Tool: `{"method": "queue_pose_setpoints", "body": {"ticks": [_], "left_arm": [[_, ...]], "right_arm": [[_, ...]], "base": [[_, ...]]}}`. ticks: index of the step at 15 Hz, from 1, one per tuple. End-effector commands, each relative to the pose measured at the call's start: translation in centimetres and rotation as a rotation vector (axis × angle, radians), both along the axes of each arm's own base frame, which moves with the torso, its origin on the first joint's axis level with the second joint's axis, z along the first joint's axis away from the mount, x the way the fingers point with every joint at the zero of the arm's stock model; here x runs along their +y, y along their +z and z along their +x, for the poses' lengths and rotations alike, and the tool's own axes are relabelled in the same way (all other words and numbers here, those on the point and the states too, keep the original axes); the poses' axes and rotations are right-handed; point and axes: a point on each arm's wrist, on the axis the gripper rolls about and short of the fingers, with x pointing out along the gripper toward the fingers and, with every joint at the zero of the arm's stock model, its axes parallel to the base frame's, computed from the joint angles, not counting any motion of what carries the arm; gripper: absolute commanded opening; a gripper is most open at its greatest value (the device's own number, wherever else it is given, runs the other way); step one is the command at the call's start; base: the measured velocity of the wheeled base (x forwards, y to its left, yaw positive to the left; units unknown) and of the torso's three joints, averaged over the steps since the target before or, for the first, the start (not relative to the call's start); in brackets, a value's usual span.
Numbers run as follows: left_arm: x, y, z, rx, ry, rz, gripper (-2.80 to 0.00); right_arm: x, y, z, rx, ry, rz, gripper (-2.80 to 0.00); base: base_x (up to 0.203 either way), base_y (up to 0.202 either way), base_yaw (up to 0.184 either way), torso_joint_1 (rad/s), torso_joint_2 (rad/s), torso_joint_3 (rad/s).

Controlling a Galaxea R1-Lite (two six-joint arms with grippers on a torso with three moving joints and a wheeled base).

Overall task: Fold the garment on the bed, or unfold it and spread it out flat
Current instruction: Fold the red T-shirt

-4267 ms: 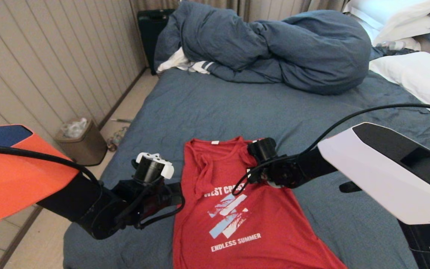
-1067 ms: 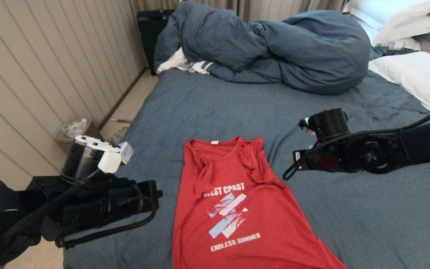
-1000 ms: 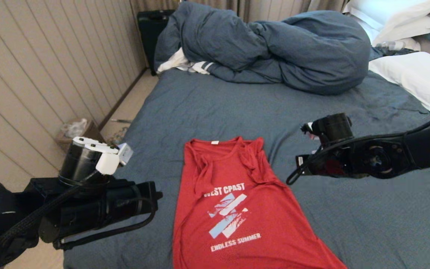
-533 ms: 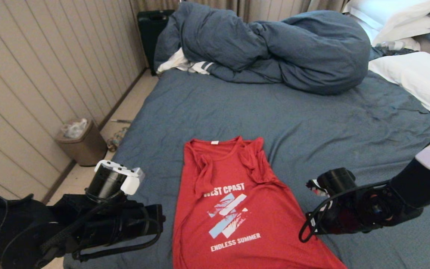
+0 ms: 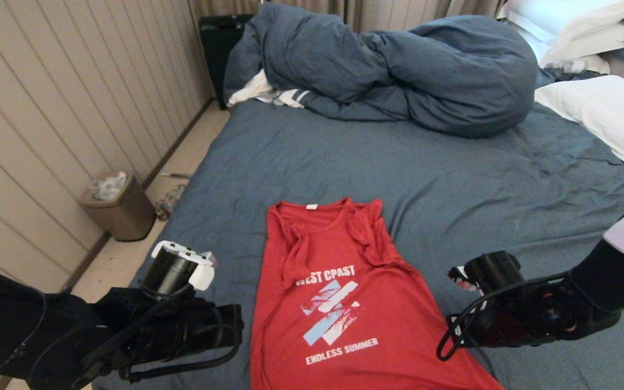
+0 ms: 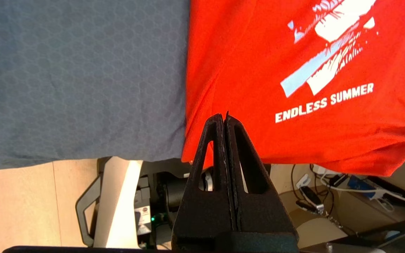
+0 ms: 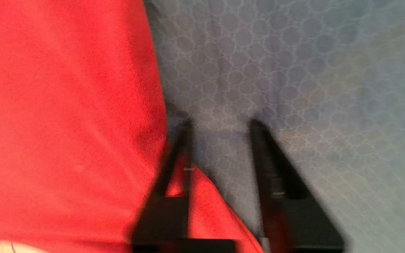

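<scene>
The red T-shirt lies print side up on the bed, collar toward the far side and both sleeves tucked in over the chest. In the left wrist view its hem hangs over the near edge of the mattress. My left gripper is shut and empty, its tips over the shirt's lower left corner. The left arm sits low beside that edge. My right gripper is open just above the sheet, one finger at the shirt's right edge. The right arm is low at the shirt's lower right.
A bunched blue-grey duvet fills the far side, with a white striped cloth under it. White pillows lie at the right. A bin stands on the floor by the panelled wall. Cables and the robot base lie below the bed's edge.
Both arms have left the shirt's shoulders and come back and down toward the near edge; the right arm moved farthest, from beside the collar to the lower right edge. The shirt lies still.
</scene>
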Motion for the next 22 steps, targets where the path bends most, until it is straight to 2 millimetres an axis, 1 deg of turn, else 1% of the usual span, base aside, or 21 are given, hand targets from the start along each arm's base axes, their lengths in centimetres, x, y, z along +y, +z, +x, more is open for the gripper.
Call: {"method": "queue_pose_setpoints", "body": {"ticks": [1, 3, 4, 6, 8, 10, 11, 12, 14, 17, 19, 21, 22], "left_arm": [[-0.1, 0.0, 0.0, 0.002, 0.001, -0.003, -2.8], [-0.2, 0.0, -0.2, 0.001, -0.006, -0.004, -2.8], [-0.2, 0.0, -0.2, 0.001, -0.006, -0.004, -2.8], [-0.1, 0.1, -0.4, -0.001, -0.006, -0.004, -2.8], [-0.2, 0.1, -0.6, -0.002, -0.013, -0.006, -2.8], [-0.3, 0.2, -0.7, -0.004, -0.018, -0.008, -2.8], [-0.3, 0.2, -0.7, -0.003, -0.018, -0.007, -2.8], [-0.3, 0.2, -0.7, -0.003, -0.018, -0.007, -2.8], [-0.3, 0.2, -0.7, -0.002, -0.018, -0.006, -2.8], [-0.3, 0.1, -0.6, 0.0, -0.018, -0.005, -2.8], [-0.4, 0.1, -0.6, 0.001, -0.018, -0.004, -2.8], [-0.4, 0.1, -0.6, 0.002, -0.018, -0.006, -2.8], [-0.4, 0.1, -0.6, 0.001, -0.019, -0.005, -2.8]], "right_arm": [[0.0, 1.4, -0.1, -0.052, 0.004, 0.01, 0.0], [-0.1, 2.3, -1.1, -0.055, 0.016, 0.015, 0.0], [-0.1, 2.3, -1.4, -0.044, 0.018, 0.016, 0.0], [-0.4, 3.0, -2.1, -0.039, 0.021, 0.028, 0.0], [-0.6, 3.4, -3.1, -0.015, 0.033, 0.054, 0.0], [-1.4, 3.4, -3.1, -0.012, 0.009, 0.058, 0.0], [-1.5, 3.3, -3.2, -0.005, 0.011, 0.059, 0.0], [-1.6, 2.8, -3.7, 0.02, 0.016, 0.059, 0.0], [-1.4, 2.1, -3.9, 0.054, 0.03, 0.07, 0.0], [-0.7, 0.4, -3.6, 0.12, 0.06, 0.08, 0.0], [0.0, 0.0, -3.6, 0.138, 0.088, 0.081, 0.0], [0.0, -0.2, -3.6, 0.146, 0.092, 0.08, 0.0], [0.0, -0.3, -3.8, 0.154, 0.093, 0.081, -2.8]], "base": [[0.0, 0.0, 0.0, 0.0, 0.0, 0.0], [0.0, 0.0, 0.0, 0.0, 0.0, 0.0], [0.0, 0.0, 0.0, 0.0, 0.0, 0.0], [0.0, 0.0, 0.0, 0.0, 0.0, 0.0], [0.0, 0.0, 0.0, 0.0, 0.0, 0.0], [0.0, 0.0, 0.0, 0.0, 0.0, 0.0], [0.0, 0.0, 0.0, 0.0, 0.0, 0.0], [0.0, 0.0, 0.0, 0.0, 0.0, 0.0], [0.0, 0.0, 0.0, 0.0, 0.0, 0.0], [0.0, 0.0, 0.0, 0.0, 0.0, 0.0], [0.0, 0.0, 0.0, 0.0, 0.0, 0.0], [0.0, 0.0, 0.0, 0.0, 0.0, 0.0], [0.0, 0.0, 0.0, 0.0, 0.0, 0.0]]}}
